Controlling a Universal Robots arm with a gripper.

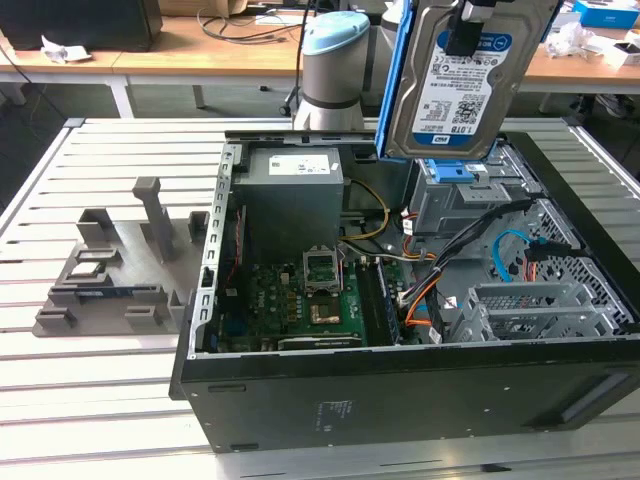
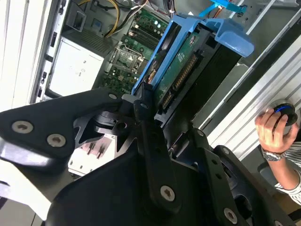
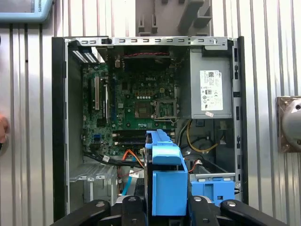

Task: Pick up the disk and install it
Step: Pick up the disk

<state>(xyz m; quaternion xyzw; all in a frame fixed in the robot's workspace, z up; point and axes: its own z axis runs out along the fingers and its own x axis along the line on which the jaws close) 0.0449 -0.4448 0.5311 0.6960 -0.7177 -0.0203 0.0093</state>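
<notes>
Live: the blue-railed silver disk is pinched between the black gripper fingers, held at twelve o'clock of the grey metal drive cage; the loose black cables could be snagged.

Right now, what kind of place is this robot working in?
Likely a robotics lab or workshop: an open black desktop computer case lying on a pale slatted workbench, wooden desks strewn with cables behind, and a gripper holding a silver blue-railed hard drive.

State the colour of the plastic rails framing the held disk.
Blue; the rails on the disk show best in the first wrist view.
</notes>
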